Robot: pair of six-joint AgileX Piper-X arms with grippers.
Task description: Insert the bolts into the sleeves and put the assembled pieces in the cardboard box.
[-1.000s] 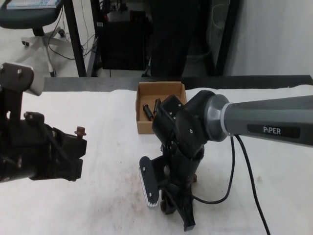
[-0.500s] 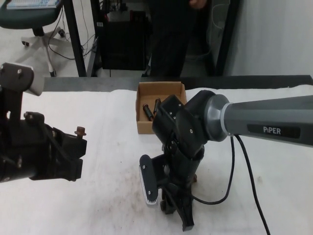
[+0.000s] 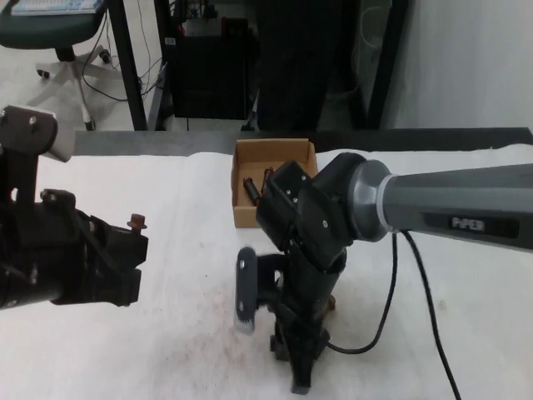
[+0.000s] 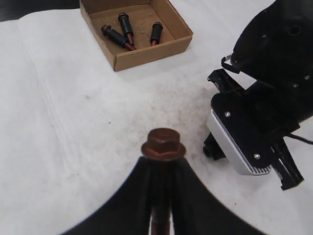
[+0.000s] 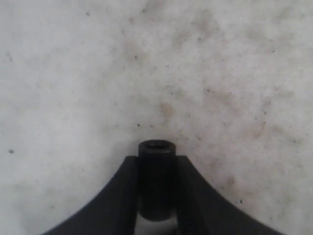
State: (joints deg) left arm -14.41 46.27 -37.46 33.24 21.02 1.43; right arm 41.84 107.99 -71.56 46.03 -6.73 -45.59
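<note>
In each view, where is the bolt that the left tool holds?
High view: the bolt sticks up from the left tool, left of the cardboard box.
Left wrist view: bolt between the tool's fingers, the box beyond it.
Right wrist view: the right tool grips a sleeve.
Shared landmark: the box.

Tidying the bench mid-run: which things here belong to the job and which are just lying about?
Job:
bolt in the left gripper
sleeve in the right gripper
cardboard box
assembled pieces inside it

Lying about:
office chair
black cable
</note>
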